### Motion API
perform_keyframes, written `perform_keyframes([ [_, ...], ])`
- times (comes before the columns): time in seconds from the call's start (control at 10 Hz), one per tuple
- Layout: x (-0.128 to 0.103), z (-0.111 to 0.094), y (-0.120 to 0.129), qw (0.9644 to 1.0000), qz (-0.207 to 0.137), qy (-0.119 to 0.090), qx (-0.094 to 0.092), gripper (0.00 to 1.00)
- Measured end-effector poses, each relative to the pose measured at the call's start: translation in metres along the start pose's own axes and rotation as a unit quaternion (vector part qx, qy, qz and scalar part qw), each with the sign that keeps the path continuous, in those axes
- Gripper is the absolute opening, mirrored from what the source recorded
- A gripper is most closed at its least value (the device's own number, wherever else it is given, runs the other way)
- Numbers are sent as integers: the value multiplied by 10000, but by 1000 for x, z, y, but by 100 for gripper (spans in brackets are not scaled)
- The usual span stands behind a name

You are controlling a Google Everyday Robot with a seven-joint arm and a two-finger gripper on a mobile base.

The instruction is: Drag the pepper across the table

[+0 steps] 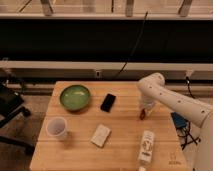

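The pepper [142, 114] is a small slim red-orange thing lying on the right half of the light wooden table [120, 125]. My gripper [145, 109] hangs from the white arm straight down over it, its tip right at the pepper's upper end. The arm comes in from the right side of the view. The black phone [108, 102] lies to the left of the pepper, apart from it.
A green bowl [75, 96] sits at the back left. A white cup [57, 128] stands at the front left. A white flat packet [101, 135] lies at front centre. A white bottle [146, 147] lies on its side at front right. A black chair stands left of the table.
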Motion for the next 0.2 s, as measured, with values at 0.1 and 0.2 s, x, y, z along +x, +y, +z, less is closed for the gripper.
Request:
perform_keyframes([
  [0.1, -2, 0, 2, 10000, -43, 10, -19, 0],
  [0.2, -5, 0, 2, 9999, -91, 23, -36, 0],
])
